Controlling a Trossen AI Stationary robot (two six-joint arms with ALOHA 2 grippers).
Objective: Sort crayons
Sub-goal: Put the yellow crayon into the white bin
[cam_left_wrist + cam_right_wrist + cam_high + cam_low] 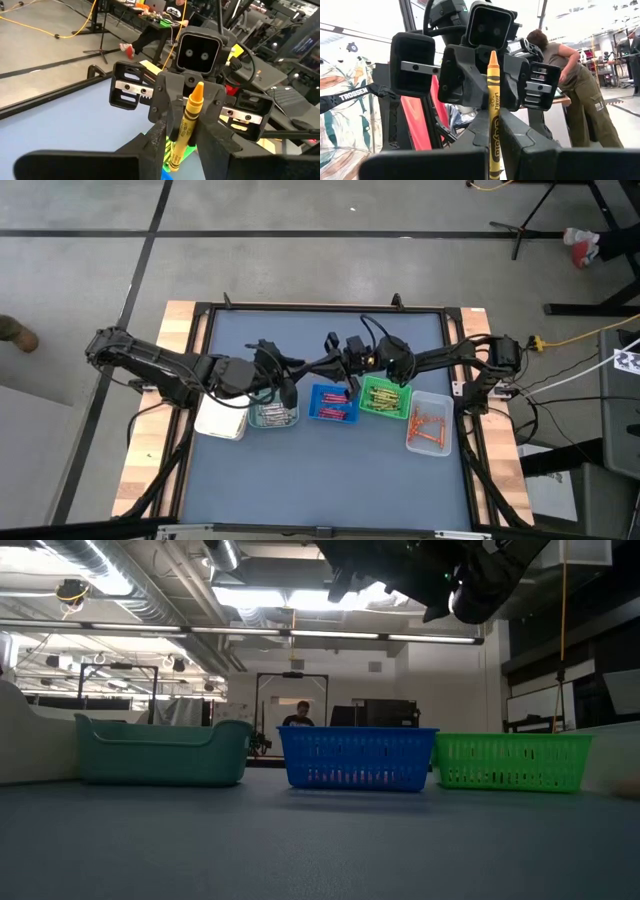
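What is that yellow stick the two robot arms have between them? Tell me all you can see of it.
It is a yellow crayon in a paper wrapper with dark printed lettering and a bare, pointed orange-yellow wax tip. It stands upright, tip up, above the middle of the table, between the left hand and the right hand, which face each other. Dark fingers of the right hand press its lower part. Its bottom end shows below the fingers.

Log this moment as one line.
left gripper: part open around yellow crayon | right gripper: shut on yellow crayon | place: raised near blue tray
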